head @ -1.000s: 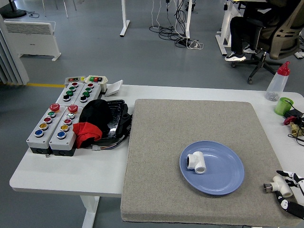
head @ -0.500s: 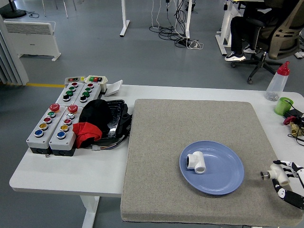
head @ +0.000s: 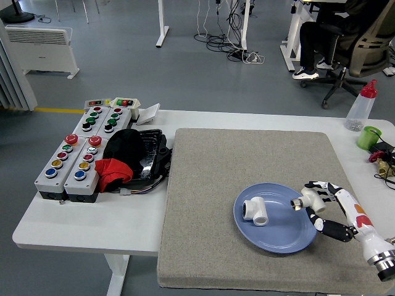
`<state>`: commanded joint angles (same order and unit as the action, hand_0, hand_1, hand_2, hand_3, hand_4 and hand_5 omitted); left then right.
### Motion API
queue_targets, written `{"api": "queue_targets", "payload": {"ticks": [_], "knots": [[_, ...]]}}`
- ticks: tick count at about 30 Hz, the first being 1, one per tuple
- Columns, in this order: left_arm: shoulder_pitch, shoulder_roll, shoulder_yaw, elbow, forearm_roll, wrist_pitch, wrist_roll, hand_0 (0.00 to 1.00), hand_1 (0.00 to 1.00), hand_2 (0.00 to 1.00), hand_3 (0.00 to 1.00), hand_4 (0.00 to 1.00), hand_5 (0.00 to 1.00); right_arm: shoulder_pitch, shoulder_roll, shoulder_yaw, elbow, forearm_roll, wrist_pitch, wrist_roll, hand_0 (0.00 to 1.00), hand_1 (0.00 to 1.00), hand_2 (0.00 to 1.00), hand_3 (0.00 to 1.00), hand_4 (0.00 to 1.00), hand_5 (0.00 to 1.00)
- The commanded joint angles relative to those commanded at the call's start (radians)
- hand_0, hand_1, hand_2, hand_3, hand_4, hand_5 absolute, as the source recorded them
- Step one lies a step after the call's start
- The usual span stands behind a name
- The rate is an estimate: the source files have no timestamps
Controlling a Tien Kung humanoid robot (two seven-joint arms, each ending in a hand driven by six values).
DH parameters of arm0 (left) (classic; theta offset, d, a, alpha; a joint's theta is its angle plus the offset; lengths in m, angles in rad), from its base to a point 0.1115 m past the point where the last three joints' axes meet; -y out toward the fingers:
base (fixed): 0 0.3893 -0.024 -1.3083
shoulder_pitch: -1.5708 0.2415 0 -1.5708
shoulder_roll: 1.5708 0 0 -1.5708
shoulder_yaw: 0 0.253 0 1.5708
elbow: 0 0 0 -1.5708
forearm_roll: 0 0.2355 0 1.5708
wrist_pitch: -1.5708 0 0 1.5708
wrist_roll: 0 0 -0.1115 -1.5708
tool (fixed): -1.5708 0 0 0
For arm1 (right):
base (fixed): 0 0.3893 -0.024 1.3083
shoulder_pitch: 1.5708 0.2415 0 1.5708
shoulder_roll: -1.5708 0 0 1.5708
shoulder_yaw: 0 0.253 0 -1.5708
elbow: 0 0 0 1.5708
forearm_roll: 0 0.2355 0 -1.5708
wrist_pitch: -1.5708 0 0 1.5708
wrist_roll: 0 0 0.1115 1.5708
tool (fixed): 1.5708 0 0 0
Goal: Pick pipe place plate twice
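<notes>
One grey mat [head: 247,154] over white table [head: 92,222]

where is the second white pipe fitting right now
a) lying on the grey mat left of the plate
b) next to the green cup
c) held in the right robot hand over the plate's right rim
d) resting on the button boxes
c: the right robot hand grips the second pipe fitting above the right edge of the blue plate, while the first pipe fitting already lies on the plate.

I only have the head view: high on the robot's side, facing forward and down over the white table [head: 92,225], near edge along the bottom. It sits well back, so the far floor and an office chair [head: 364,43] also show.
</notes>
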<state>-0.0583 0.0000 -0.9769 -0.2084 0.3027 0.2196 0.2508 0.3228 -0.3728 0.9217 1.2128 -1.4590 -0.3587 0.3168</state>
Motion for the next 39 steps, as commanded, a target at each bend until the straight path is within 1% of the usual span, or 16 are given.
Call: {"api": "queue_targets", "payload": {"ticks": [1, 6, 7, 12, 13, 19, 20, 24, 26, 30, 32, 35, 36, 37, 38, 39], "knots": [[0.000, 0.000, 0.001, 0.000, -0.002, 0.000, 0.000, 0.633, 0.609, 0.642, 0.723, 0.631, 0.998, 0.016, 0.005, -0.017, -0.010, -0.007, 0.006, -0.009, 0.667, 0.682, 0.663, 0.736, 0.530, 0.100], [0.000, 0.000, 0.003, 0.000, -0.004, 0.000, 0.000, 0.633, 0.609, 0.642, 0.723, 0.631, 0.998, 0.065, 0.020, -0.069, -0.043, -0.045, 0.034, -0.041, 0.667, 0.682, 0.663, 0.736, 0.530, 0.100], [0.000, 0.000, 0.002, 0.000, -0.003, 0.000, 0.000, 0.633, 0.609, 0.642, 0.723, 0.631, 0.998, 0.074, 0.022, -0.077, -0.051, -0.065, 0.046, -0.060, 0.839, 0.794, 0.829, 0.799, 0.603, 0.157], [0.000, 0.000, -0.002, -0.001, 0.002, 0.001, 0.002, 0.633, 0.609, 0.642, 0.723, 0.631, 0.998, 0.089, 0.027, -0.089, -0.068, -0.137, 0.091, -0.123, 0.839, 0.794, 0.829, 0.799, 0.603, 0.157], [0.000, 0.000, -0.002, -0.001, 0.002, 0.002, 0.002, 0.633, 0.608, 0.640, 0.723, 0.632, 0.998, 0.088, 0.027, -0.089, -0.068, -0.142, 0.093, -0.125, 0.962, 0.885, 0.970, 0.885, 0.710, 0.207], [-0.001, 0.000, -0.006, -0.001, 0.007, 0.002, 0.003, 0.633, 0.608, 0.640, 0.723, 0.632, 0.998, 0.081, 0.023, -0.074, -0.065, -0.162, 0.092, -0.131, 0.962, 0.885, 0.970, 0.885, 0.710, 0.207], [-0.001, 0.000, -0.006, -0.001, 0.008, 0.002, 0.003, 0.634, 0.608, 0.639, 0.722, 0.634, 0.998, 0.080, 0.022, -0.070, -0.064, -0.163, 0.093, -0.131, 0.995, 0.903, 0.998, 0.941, 0.762, 0.221], [-0.001, 0.000, -0.009, -0.001, 0.009, 0.003, 0.003, 0.634, 0.608, 0.639, 0.722, 0.634, 0.998, 0.078, 0.020, -0.059, -0.057, -0.166, 0.094, -0.127, 0.995, 0.903, 0.998, 0.941, 0.762, 0.221], [-0.001, 0.000, -0.009, -0.001, 0.009, 0.003, 0.003, 0.633, 0.608, 0.640, 0.722, 0.635, 0.998, 0.076, 0.019, -0.051, -0.053, -0.163, 0.091, -0.119, 0.998, 0.906, 0.998, 0.961, 0.779, 0.237], [-0.001, 0.000, -0.010, -0.001, 0.010, 0.003, 0.004, 0.633, 0.608, 0.640, 0.722, 0.635, 0.998, 0.063, 0.019, -0.023, -0.041, -0.132, 0.069, -0.084, 0.998, 0.906, 0.998, 0.961, 0.779, 0.237], [-0.001, 0.000, -0.010, -0.001, 0.010, 0.004, 0.003, 0.633, 0.608, 0.639, 0.722, 0.635, 0.998, 0.048, 0.024, 0.011, -0.030, -0.085, 0.036, -0.044, 0.983, 0.896, 0.998, 0.943, 0.753, 0.236], [-0.002, 0.000, -0.013, -0.001, 0.012, 0.005, 0.004, 0.633, 0.608, 0.639, 0.722, 0.635, 0.998, 0.026, 0.035, 0.065, -0.014, 0.002, 0.004, -0.005, 0.983, 0.896, 0.998, 0.943, 0.753, 0.236], [-0.002, 0.000, -0.013, -0.001, 0.013, 0.005, 0.004, 0.633, 0.608, 0.639, 0.722, 0.635, 0.998, 0.024, 0.036, 0.071, -0.013, 0.018, 0.001, -0.002, 0.983, 0.896, 0.998, 0.943, 0.753, 0.236], [-0.002, 0.000, -0.014, -0.001, 0.014, 0.005, 0.005, 0.633, 0.608, 0.639, 0.722, 0.635, 0.998, 0.006, 0.045, 0.100, 0.002, 0.049, 0.001, 0.020, 0.983, 0.896, 0.998, 0.943, 0.753, 0.236], [-0.002, 0.000, -0.015, -0.001, 0.016, 0.005, 0.006, 0.633, 0.608, 0.640, 0.722, 0.636, 0.998, -0.011, 0.052, 0.134, 0.015, 0.095, 0.006, 0.044, 0.930, 0.856, 0.961, 0.907, 0.721, 0.230], [-0.002, 0.000, -0.016, -0.001, 0.018, 0.005, 0.006, 0.633, 0.608, 0.640, 0.722, 0.636, 0.998, -0.019, 0.055, 0.156, 0.021, 0.134, 0.010, 0.056, 0.930, 0.856, 0.961, 0.907, 0.721, 0.230]]}}
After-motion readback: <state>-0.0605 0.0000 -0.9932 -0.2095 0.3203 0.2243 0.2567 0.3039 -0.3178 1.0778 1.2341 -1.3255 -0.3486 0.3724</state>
